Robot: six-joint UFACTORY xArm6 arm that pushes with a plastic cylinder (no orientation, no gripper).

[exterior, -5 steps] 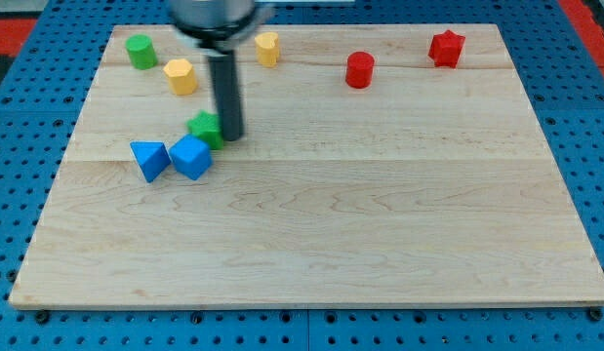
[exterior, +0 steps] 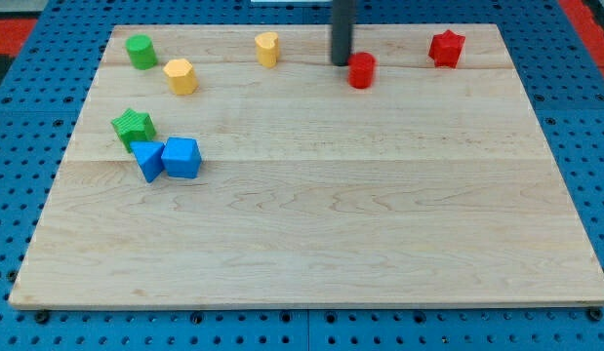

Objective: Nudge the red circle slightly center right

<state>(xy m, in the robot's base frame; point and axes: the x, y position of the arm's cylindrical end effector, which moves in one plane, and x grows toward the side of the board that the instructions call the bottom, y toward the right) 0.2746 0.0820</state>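
Rod end, my tip, down at far side of wooden board, just left of red circle block, touching or nearly so. No fingers on this rig, just the plain rod. Red star block well right. Yellow blocks, green cylinder far left. Green star against blue triangular block and blue cube.

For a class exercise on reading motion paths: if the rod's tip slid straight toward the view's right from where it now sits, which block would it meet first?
My tip sits just left of the red circle, nearly touching, so it would likely meet that first. The red star lies farther right and slightly higher, though depth is hard to judge.
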